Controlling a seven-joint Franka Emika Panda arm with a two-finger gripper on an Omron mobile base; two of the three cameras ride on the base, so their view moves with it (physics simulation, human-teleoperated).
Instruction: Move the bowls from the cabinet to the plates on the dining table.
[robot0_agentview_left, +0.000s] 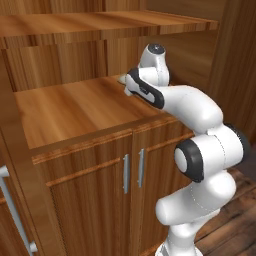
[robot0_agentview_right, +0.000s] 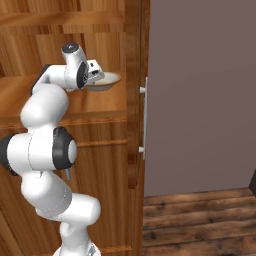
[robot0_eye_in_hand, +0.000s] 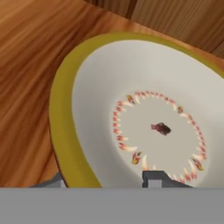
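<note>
Fingers (robot0_eye_in_hand: 105, 181) straddling brown rim of beige bowl (robot0_eye_in_hand: 144, 127) on cabinet (robot0_agentview_left: 90, 165) shelf (robot0_agentview_left: 75, 107), one inside, one outside; firm pinch impossible to tell.

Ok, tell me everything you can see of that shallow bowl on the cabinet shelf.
The shallow beige bowl with the olive-brown rim sits upright on the wooden cabinet shelf, near its right end by the open cabinet door. Its inside is pale and smooth, with a ring of small red-and-yellow marks around a dark central spot. The gripper straddles the near rim, one fingertip inside the bowl and one outside; a firm grip cannot be confirmed.
</note>
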